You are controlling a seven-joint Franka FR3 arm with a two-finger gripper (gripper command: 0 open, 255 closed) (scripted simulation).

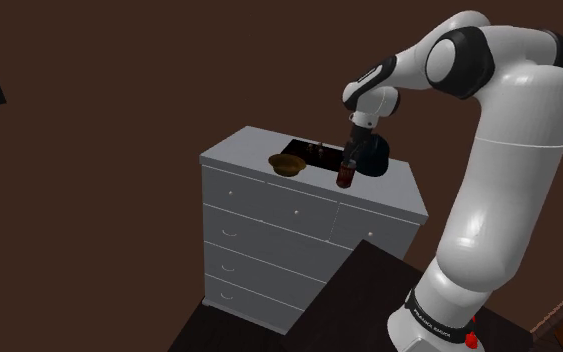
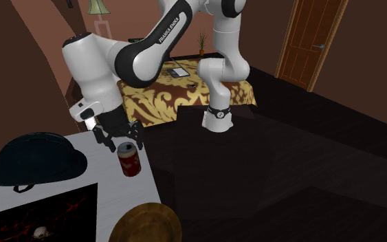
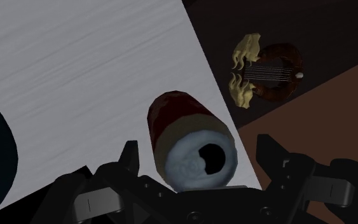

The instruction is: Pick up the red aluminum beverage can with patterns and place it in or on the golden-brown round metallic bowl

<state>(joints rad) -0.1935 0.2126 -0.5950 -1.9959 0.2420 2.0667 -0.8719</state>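
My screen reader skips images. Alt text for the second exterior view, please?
The open black gripper hangs over an upright red can on a white cabinet top, with a black hat and a golden bowl nearby.

Can (image 2: pixel 129 162) near dresser (image 1: pixel 269 210) edge — bowl (image 1: pixel 287 165), hat (image 2: pixel 34 158) on top

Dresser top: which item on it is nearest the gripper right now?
The red can, standing upright just under the open gripper; the black hat and golden bowl sit farther off.
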